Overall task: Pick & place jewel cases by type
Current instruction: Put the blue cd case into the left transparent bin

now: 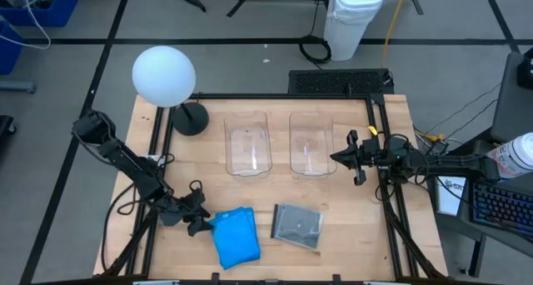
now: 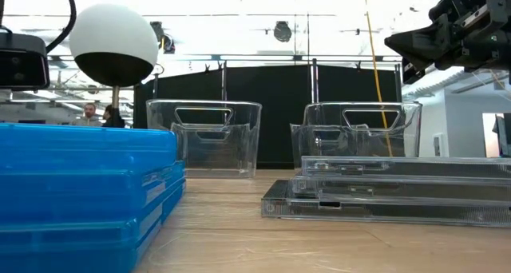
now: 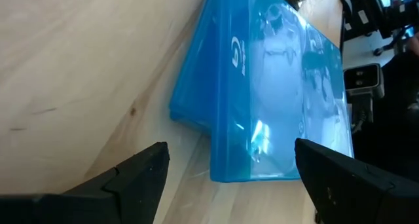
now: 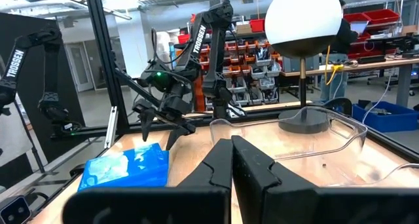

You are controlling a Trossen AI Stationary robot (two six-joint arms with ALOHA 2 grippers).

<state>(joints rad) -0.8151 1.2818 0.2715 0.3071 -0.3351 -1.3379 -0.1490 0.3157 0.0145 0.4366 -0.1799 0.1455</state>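
A stack of bright blue jewel cases point(image 1: 236, 237) lies on the table near its front edge, left of centre. A stack of grey see-through jewel cases point(image 1: 297, 225) rests flat to its right. My left gripper point(image 1: 200, 219) stands open just left of the blue stack point(image 3: 268, 93), its fingers apart before the stack's near edge and clear of it. My right gripper point(image 1: 347, 157) hovers shut beside the right tub, above the table.
Two clear deep tubs point(image 1: 248, 143) point(image 1: 312, 141) stand side by side behind the cases. A lamp with a white globe point(image 1: 163, 75) and a round dark base point(image 1: 191, 118) sits at the far left. Black frame rails point(image 1: 385, 185) border the table.
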